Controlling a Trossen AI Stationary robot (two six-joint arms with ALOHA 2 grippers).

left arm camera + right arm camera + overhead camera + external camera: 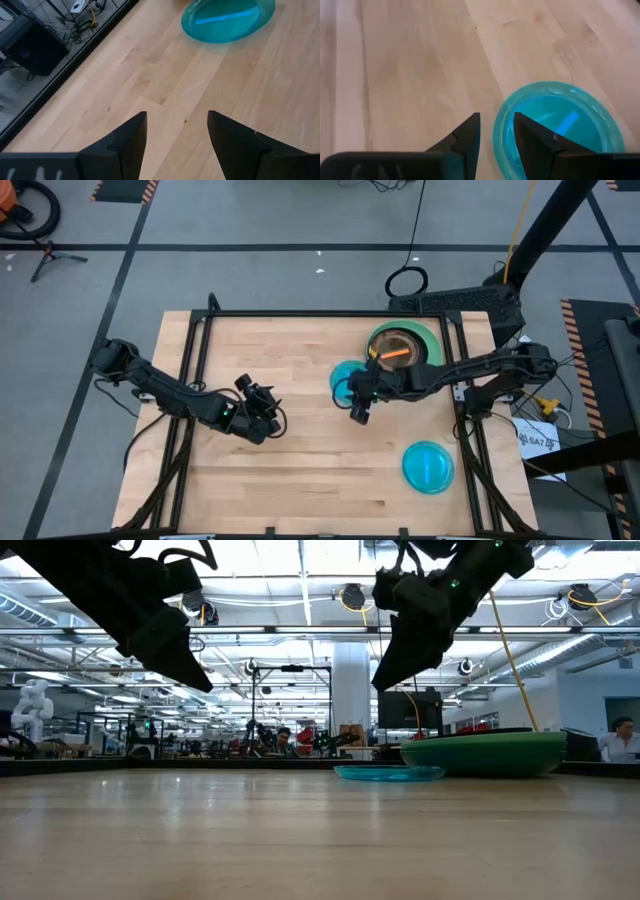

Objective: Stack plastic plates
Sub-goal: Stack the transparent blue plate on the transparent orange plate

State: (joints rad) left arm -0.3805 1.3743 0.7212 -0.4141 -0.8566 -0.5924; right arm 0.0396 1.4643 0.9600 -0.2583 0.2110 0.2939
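Our right gripper hangs, jaws slightly apart, by one of two round cyan-blue plastic plates; left gripper hovers mid-surface, jaws apart.

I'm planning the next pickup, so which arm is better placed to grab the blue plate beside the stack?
Right. The right gripper hangs open just beside that cyan plate, its fingers framing the rim in its wrist view. The left gripper, also open, sits farther away over bare wood.
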